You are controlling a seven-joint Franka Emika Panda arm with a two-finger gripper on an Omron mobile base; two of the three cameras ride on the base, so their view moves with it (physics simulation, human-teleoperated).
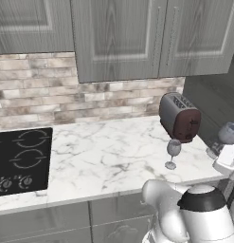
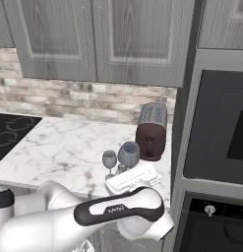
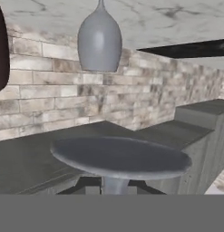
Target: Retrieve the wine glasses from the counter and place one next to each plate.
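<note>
Gripper (image 2: 127,170) pinching one wine glass (image 2: 128,153) at lower centre could knock the second glass (image 2: 109,160) just beside it.

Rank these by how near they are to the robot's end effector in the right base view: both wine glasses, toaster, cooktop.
1. Held wine glass, gripped by the end effector, just above it.
2. Standing wine glass, on the counter to the left, and toaster, behind to the right: too close to call.
3. Cooktop, far left.
</note>
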